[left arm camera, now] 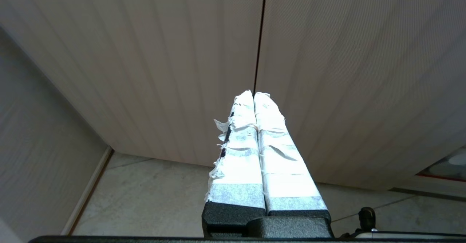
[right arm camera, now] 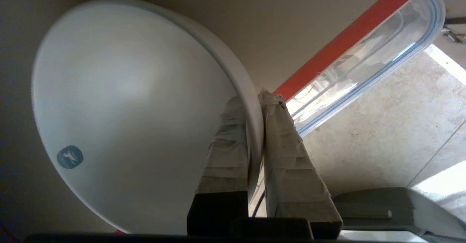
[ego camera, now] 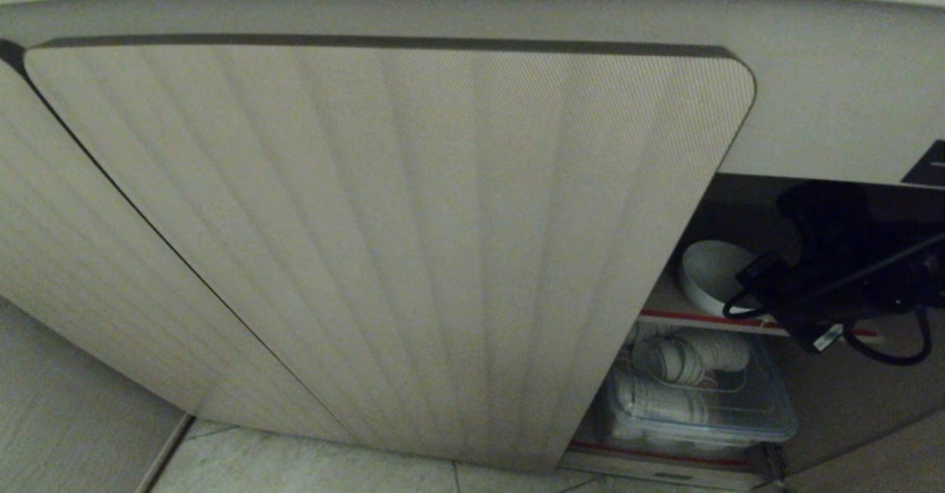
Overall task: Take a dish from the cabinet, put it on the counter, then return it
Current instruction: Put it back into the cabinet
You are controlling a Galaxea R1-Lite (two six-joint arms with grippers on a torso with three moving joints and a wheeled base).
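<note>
Two taped fingers (right arm camera: 233, 141) of the right gripper (right arm camera: 255, 101) pinch the rim of the dish (right arm camera: 127, 101), one inside and one outside; it is a plain white round bowl, smooth and glossy, with a small blue-grey mark on its inner wall. Beyond, the dish sits on the red-edged shelf (ego camera: 668, 308) inside the cabinet (ego camera: 384, 242), above a clear box (ego camera: 746, 412) of white paper cups (ego camera: 668, 360). Parked before the ribbed closed doors, the left gripper (left arm camera: 253, 93) has its fingers pressed together on nothing.
</note>
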